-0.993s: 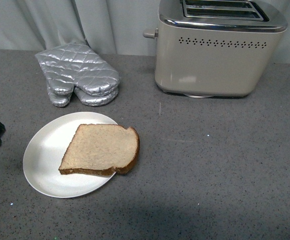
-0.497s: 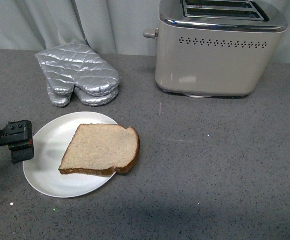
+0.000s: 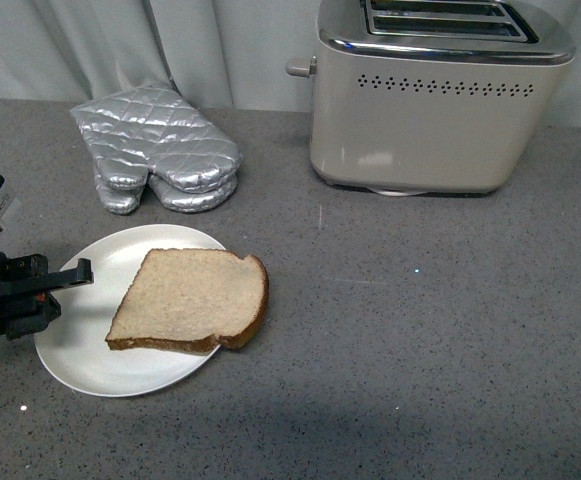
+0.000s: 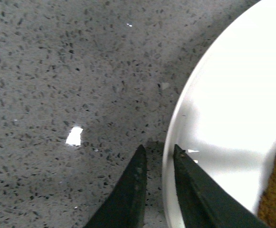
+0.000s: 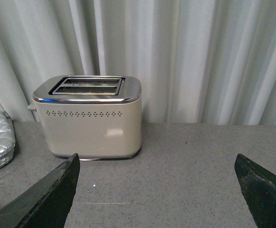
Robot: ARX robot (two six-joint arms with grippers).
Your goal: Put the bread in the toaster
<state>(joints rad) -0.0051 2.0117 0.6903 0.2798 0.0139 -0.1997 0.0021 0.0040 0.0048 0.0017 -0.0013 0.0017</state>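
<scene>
**A:** Grey, speckled stone makes up the bench (image 3: pixel 420 380). What sits on it?

**B:** Near the bench's front left corner is a round white plate (image 3: pixel 70 350). The bread (image 3: pixel 188 300) lies flat on it, and its crusted right side overhangs the plate's rim. It is one light-brown slice.

**A:** And the toaster?

**B:** The toaster (image 3: pixel 440 110) stands at the bench's back edge, toward the right, well apart from the bread. It is beige with a chrome top, and both slots are empty. A quilted silver oven mitt (image 3: pixel 160 150) lies at the back edge on the left, in front of a pale curtain (image 3: pixel 90 40).

**A:** What are the hands doing?

**B:** The left gripper (image 4: pixel 157 153) is at the plate's left rim. Its fingers are drawn close together, with the rim in the narrow slit between them, pinching it. The right gripper (image 5: pixel 157 164) hangs above the bench facing the toaster, its fingers spread wide and holding nothing.
</scene>
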